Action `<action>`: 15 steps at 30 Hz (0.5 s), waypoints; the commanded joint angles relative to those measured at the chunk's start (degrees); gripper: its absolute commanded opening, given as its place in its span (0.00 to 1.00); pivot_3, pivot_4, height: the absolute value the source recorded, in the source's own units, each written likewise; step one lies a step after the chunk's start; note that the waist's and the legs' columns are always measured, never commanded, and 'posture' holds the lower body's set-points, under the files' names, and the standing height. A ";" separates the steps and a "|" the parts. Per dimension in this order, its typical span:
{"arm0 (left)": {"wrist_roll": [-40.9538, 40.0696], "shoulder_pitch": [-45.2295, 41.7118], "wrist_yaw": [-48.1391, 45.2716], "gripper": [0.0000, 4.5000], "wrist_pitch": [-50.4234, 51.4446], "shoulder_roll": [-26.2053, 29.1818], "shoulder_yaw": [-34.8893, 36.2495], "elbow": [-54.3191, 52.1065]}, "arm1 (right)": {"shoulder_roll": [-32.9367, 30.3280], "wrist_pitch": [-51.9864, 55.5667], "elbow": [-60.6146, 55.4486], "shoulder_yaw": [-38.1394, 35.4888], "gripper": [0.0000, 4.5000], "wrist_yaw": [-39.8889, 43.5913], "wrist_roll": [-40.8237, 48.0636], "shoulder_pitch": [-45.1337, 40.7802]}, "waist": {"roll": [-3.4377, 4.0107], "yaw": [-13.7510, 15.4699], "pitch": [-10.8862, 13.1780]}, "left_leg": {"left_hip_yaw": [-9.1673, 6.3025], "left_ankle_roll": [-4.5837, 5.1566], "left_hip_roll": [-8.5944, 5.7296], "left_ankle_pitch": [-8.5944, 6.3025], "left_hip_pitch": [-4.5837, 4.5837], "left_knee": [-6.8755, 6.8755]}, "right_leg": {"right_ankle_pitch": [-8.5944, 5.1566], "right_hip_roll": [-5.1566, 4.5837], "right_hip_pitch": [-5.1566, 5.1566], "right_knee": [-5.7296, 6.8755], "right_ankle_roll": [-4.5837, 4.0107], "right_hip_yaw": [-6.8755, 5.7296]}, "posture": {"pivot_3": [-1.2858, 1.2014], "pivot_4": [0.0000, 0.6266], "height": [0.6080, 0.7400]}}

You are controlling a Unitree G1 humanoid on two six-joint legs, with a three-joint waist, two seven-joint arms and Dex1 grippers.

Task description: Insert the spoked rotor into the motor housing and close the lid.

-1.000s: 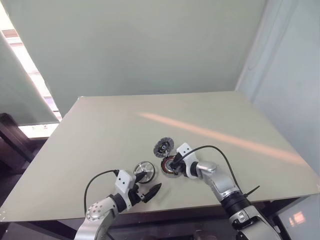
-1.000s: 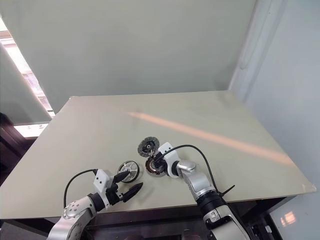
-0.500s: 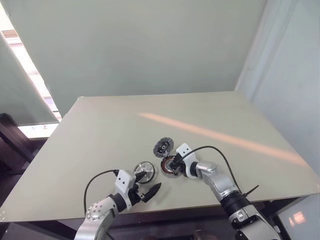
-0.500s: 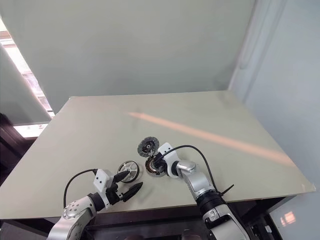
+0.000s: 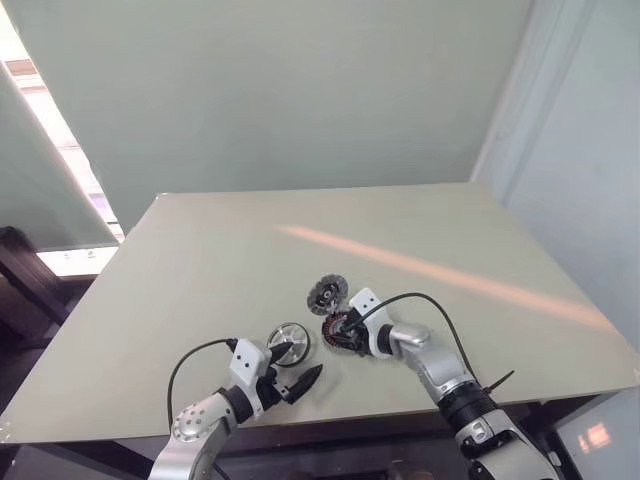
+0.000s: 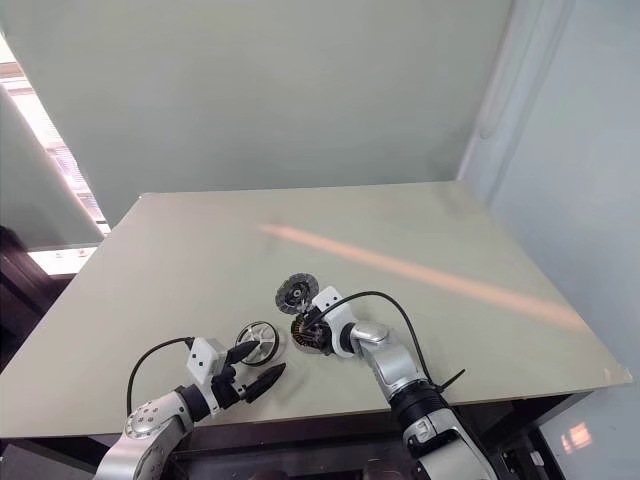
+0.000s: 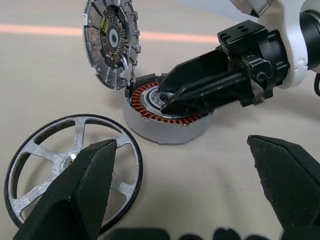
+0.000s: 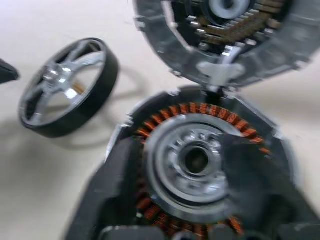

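The spoked rotor (image 5: 288, 340), flat on the table at nine o'clock of the motor housing (image 5: 340, 335) and just ahead of the wide-apart left gripper (image 5: 296, 366), looks light, stiff and slick, best pinched across its dark rim, while the right gripper (image 7: 169, 95) stands apart astride the housing's hub.

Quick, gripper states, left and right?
Left gripper: open, holding nothing.
Right gripper: open, tips at the hub inside the motor housing.
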 commanded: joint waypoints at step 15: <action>0.14 -2.33 -0.31 1.00 -1.50 0.07 0.61 -0.65 | -1.62 4.43 -10.40 -2.67 0.62 0.58 1.87 -0.16 | 0.04 -0.01 0.02 | 0.01 0.00 0.00 0.00 -0.08 -0.10 | 0.00 0.00 -0.09 -0.04 0.00 0.00 | 0.52 0.00 1.00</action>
